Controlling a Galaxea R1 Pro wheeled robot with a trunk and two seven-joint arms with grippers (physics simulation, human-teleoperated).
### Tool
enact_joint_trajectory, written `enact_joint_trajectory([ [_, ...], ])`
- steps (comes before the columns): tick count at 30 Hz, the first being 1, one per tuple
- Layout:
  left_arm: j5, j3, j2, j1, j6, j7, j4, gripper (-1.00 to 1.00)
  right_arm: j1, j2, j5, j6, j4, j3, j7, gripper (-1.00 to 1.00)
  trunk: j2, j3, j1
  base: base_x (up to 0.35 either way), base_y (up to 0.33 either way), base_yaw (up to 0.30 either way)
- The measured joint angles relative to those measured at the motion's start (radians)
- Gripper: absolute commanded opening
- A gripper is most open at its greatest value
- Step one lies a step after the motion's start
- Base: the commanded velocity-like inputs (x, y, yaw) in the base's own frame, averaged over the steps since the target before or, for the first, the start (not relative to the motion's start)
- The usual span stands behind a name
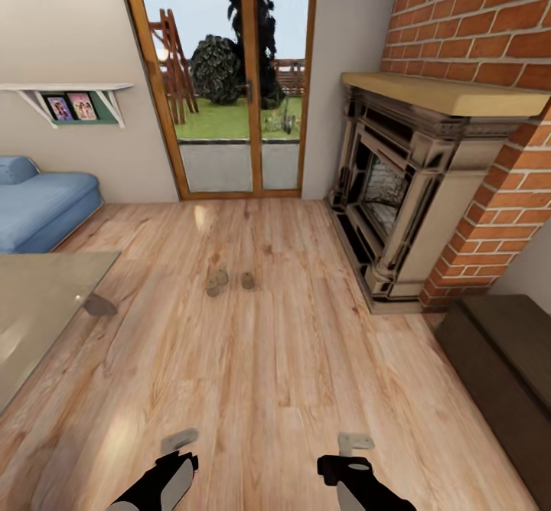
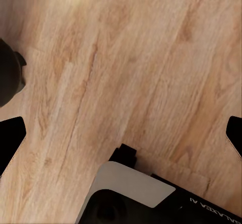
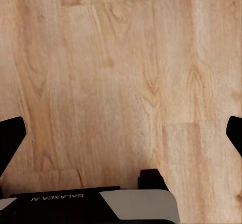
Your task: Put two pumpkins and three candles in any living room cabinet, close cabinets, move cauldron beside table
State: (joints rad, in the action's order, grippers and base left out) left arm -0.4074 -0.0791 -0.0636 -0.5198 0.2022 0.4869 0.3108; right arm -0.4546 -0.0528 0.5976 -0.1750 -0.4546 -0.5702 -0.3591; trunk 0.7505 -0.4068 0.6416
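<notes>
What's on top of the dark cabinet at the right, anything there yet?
The visible stretch of the cabinet top is bare dark wood; no candles on it, they sit on the floor. Its near end runs off frame, and its inside is hidden.

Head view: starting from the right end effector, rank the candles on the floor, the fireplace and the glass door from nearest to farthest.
From the right end effector:
1. Candles: on the wood floor ahead, slightly left; three stubby ones clustered.
2. Fireplace: against the brick wall to the right. Its near corner is about as close as the candles, so these two are hard to separate.
3. Glass door: in the far wall, clearly farthest.
</notes>
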Motion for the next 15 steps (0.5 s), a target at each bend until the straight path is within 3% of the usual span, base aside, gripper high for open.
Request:
enact_joint_trajectory([
  [15, 0.0, 0.0, 0.0, 0.0, 0.0, 0.0, 0.0, 1.0, 0.0, -0.002, -0.005, -0.004, -0.005, 0.0, 0.01, 1.0, 0.0, 0.0, 0.0, 0.33, 0.138, 0.0],
])
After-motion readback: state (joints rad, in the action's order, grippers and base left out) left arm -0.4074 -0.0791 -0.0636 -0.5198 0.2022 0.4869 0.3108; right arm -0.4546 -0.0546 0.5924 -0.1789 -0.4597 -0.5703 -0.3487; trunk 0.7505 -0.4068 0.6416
